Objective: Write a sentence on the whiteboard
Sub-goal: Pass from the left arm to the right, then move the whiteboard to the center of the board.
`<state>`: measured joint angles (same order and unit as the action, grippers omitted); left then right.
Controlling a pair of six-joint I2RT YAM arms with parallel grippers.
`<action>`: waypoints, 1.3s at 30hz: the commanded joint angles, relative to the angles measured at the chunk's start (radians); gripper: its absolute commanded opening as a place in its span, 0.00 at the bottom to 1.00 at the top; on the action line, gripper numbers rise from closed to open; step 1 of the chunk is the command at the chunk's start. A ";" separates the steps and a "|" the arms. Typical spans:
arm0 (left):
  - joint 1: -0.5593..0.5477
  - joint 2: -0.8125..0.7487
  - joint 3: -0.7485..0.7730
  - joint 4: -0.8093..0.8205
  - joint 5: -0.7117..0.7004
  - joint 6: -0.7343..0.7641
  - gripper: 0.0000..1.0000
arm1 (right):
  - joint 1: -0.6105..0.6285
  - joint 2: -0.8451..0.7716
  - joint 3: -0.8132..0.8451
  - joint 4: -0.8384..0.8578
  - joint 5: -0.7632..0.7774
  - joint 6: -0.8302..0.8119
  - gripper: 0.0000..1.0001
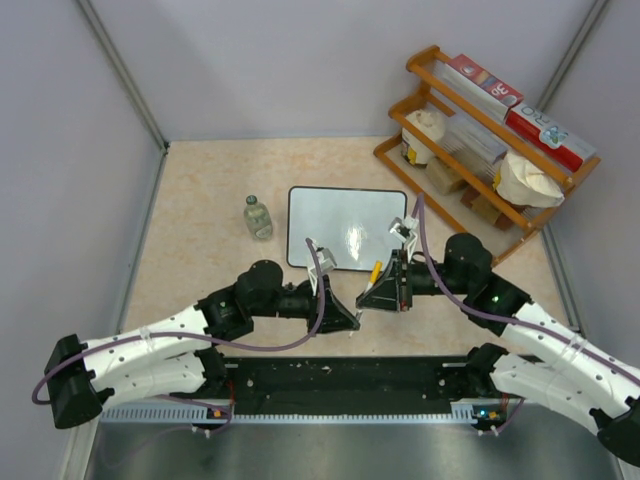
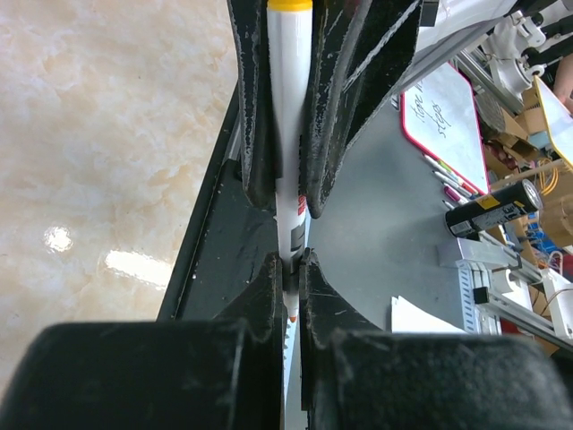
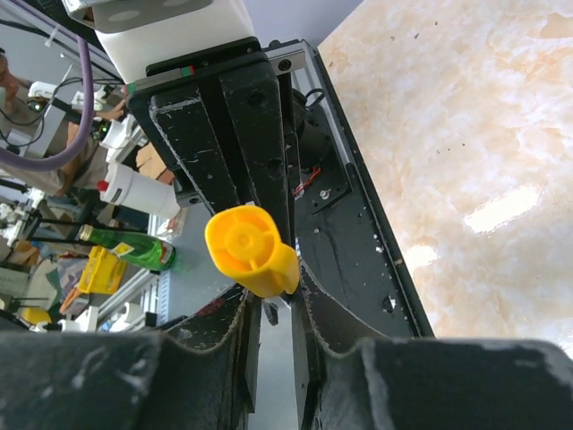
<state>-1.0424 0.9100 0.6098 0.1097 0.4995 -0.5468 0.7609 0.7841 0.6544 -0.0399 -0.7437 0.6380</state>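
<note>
While the whiteboard (image 1: 335, 215) lies flat on the table (image 1: 210, 180) at the centre of the overhead view, a marker (image 2: 291, 107) is gripped by both grippers just below it.
The left gripper (image 2: 291, 269) is clamped tight on its thin tip; the right gripper (image 3: 273, 296) is closed around its white barrel.

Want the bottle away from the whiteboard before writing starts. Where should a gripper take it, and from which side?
The bottle: likely its body below the narrower neck, jaws level, coming from the near left. It stands upright just left of the whiteboard, apart from it, so that side looks free and the body gives the widest hold.
</note>
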 commanded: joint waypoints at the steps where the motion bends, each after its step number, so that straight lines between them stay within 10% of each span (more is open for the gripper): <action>1: 0.002 0.007 0.036 0.008 -0.029 0.019 0.00 | 0.003 -0.005 0.019 0.043 -0.048 -0.018 0.16; 25: 0.004 -0.079 0.018 -0.056 -0.156 0.021 0.00 | -0.006 -0.072 -0.041 -0.017 0.013 -0.020 0.00; 28: 0.004 -0.124 0.013 -0.087 -0.226 0.007 0.14 | -0.009 -0.091 -0.042 -0.051 0.095 -0.021 0.00; 33: 0.004 -0.218 -0.025 -0.148 -0.447 -0.030 0.78 | -0.011 -0.123 -0.042 -0.103 0.265 -0.008 0.00; 39: 0.005 -0.134 0.053 -0.428 -0.810 -0.125 0.85 | -0.018 -0.180 -0.030 -0.218 0.533 -0.003 0.00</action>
<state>-1.0405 0.6930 0.6029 -0.0994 -0.0017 -0.5968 0.7540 0.6422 0.6086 -0.1818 -0.4397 0.6327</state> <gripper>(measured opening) 0.846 0.137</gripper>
